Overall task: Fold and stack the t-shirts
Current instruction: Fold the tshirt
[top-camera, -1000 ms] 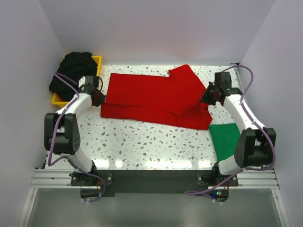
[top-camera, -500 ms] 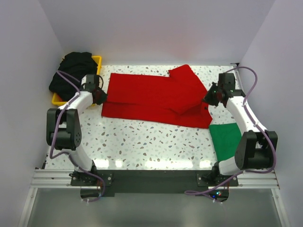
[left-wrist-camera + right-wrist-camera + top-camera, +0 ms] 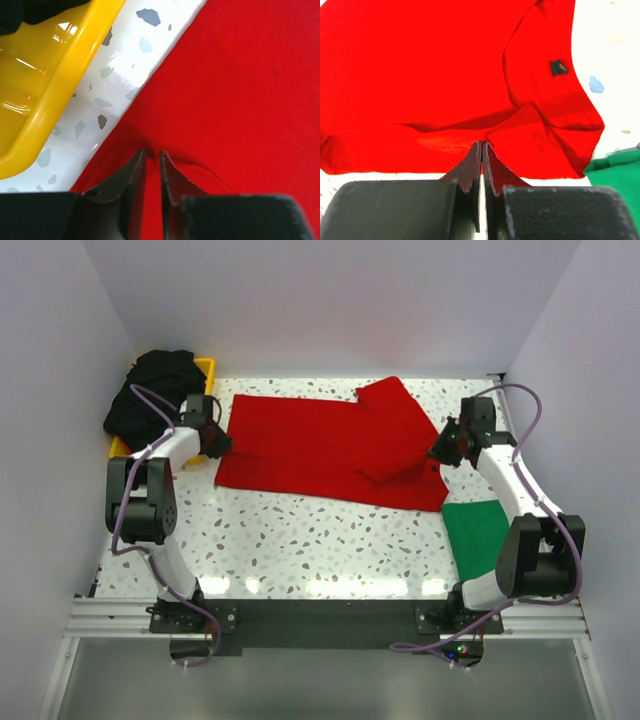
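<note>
The red t-shirt (image 3: 320,445) lies spread across the far half of the table, with one part folded over on its right side. My left gripper (image 3: 218,445) is at its left edge. In the left wrist view that gripper (image 3: 152,154) has its jaws a little apart, with a small ridge of the red t-shirt (image 3: 240,90) at the tips. My right gripper (image 3: 437,453) is at the shirt's right edge. In the right wrist view it (image 3: 482,145) is shut and empty above the red t-shirt (image 3: 420,75). A green t-shirt (image 3: 478,530) lies folded at the near right. Black t-shirts (image 3: 150,390) are heaped at the far left.
A yellow bin (image 3: 205,368) under the black heap stands at the far left corner, and its rim (image 3: 60,75) is close beside my left gripper. White walls close in the table on the left, back and right. The speckled tabletop (image 3: 300,540) shows bare in front of the red shirt.
My left gripper has slid a little further back along the shirt's left edge and its jaws have parted. The right gripper stays shut above the cloth, almost still.
</note>
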Available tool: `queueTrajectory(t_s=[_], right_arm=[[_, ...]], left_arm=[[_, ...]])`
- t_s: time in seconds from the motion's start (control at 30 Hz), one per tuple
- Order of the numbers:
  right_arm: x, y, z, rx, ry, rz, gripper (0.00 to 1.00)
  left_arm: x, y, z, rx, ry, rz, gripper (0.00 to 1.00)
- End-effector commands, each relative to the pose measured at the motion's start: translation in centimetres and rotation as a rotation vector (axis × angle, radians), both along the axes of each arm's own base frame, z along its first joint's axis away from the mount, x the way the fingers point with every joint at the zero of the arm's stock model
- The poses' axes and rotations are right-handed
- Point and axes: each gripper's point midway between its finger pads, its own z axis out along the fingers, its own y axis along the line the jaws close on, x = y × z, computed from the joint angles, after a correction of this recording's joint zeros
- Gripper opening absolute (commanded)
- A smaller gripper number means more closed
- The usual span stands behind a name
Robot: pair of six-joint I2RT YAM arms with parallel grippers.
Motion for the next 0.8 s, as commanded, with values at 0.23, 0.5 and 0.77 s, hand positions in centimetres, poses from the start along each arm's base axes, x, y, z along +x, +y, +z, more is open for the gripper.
queueTrajectory(t_s=[0.23,0.5,0.77], right_arm=[[2.9,-1.2,-1.7,-0.003,0.02,-0.006,0.08],[3.6,0.2,-1.9,0.025,0.012,0.047,0.45],[1.0,6.5,-3.7,0.004,0.001,0.151,0.5]], left_arm=[[2.4,1.7,5.3,-0.014,-0.143,-0.019,0.44],[-0.6,-1.5,6.4,-0.075,-0.189,-0.083,0.43],[-2.7,-5.1,3.4,-0.128,-0.145,-0.123,0.29]])
